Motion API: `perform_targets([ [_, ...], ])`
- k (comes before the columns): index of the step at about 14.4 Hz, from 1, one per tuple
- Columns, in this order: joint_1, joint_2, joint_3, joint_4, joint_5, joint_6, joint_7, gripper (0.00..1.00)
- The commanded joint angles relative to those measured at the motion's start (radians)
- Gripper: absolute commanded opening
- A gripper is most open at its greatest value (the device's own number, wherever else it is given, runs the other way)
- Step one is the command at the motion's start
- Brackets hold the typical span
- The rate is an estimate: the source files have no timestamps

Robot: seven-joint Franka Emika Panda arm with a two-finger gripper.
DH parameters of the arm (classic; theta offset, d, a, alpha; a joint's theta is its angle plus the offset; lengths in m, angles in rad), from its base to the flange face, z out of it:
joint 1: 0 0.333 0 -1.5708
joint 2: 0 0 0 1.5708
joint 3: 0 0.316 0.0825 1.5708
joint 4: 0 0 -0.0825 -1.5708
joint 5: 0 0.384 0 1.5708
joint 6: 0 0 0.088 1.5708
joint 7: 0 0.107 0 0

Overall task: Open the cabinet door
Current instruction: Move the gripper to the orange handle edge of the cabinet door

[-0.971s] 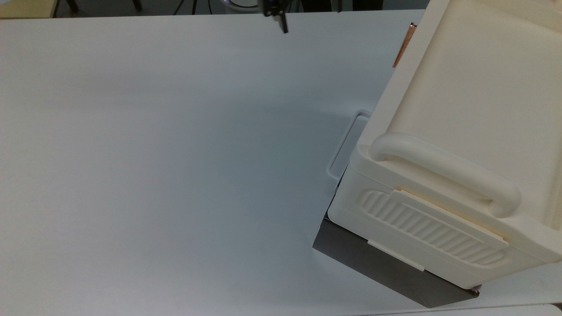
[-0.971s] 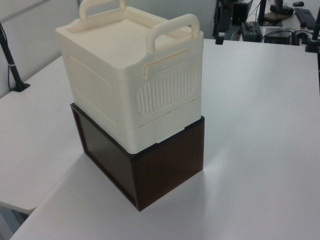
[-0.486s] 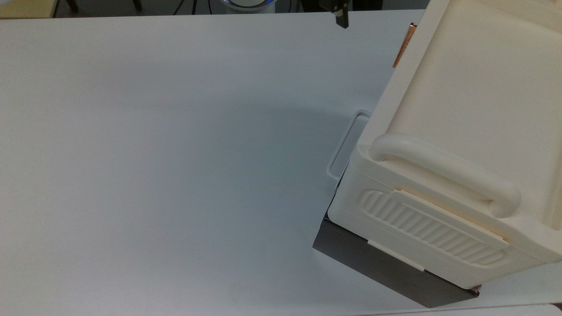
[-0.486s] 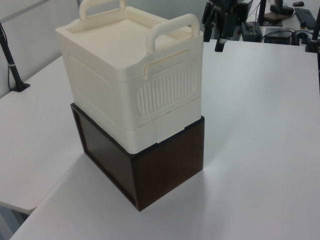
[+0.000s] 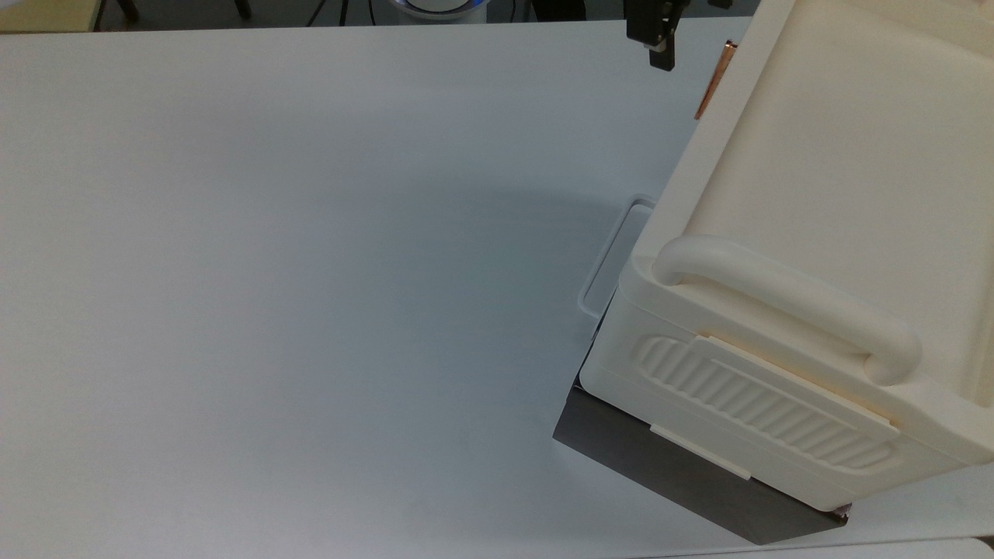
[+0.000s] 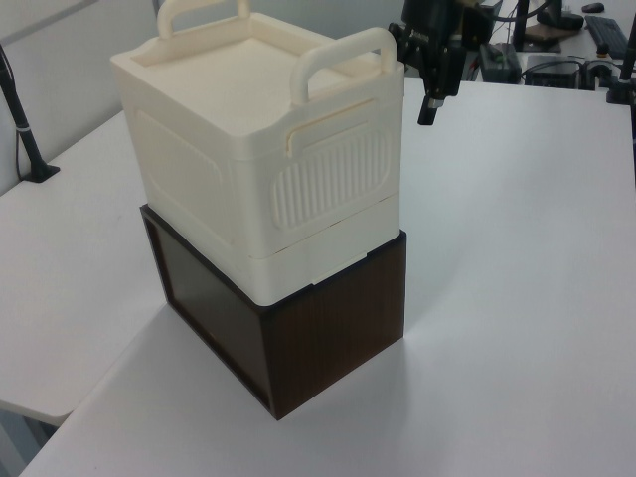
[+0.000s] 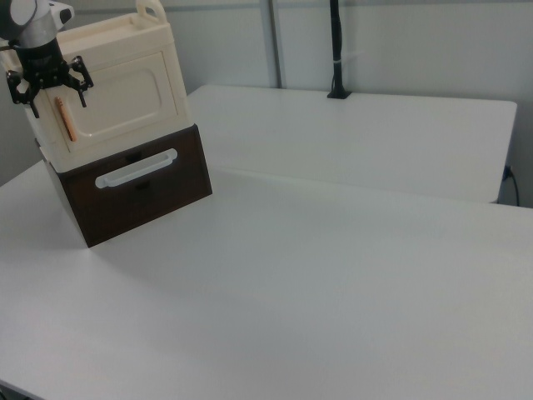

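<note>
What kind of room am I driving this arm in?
Likely an office or lab: white tables, monitor-arm poles clamped to their edges, desks with computer gear behind. The pincer hovers by the cabinet door.

The cabinet door [image 7: 125, 90] is seen as a flat cream plastic panel with a recessed rounded-rectangle face, set upright on the front of the cream upper cabinet. It is shut, flush with the cabinet body. A small copper-coloured bar handle [image 7: 64, 118] is fixed vertically at its edge on the right view's left; in the top view the same handle [image 5: 715, 79] is seen edge-on, sticking out from the door edge near the top view's upper right. The door is positioned directly above a dark brown drawer unit.
</note>
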Motion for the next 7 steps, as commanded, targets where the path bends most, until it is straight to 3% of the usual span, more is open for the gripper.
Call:
perform_targets([
  [1, 0.009, 0.018, -0.005, 0.006, 0.006, 0.034, -0.127, 1.00],
  [7, 0.012, 0.021, -0.004, 0.003, 0.009, 0.072, -0.135, 1.00],
])
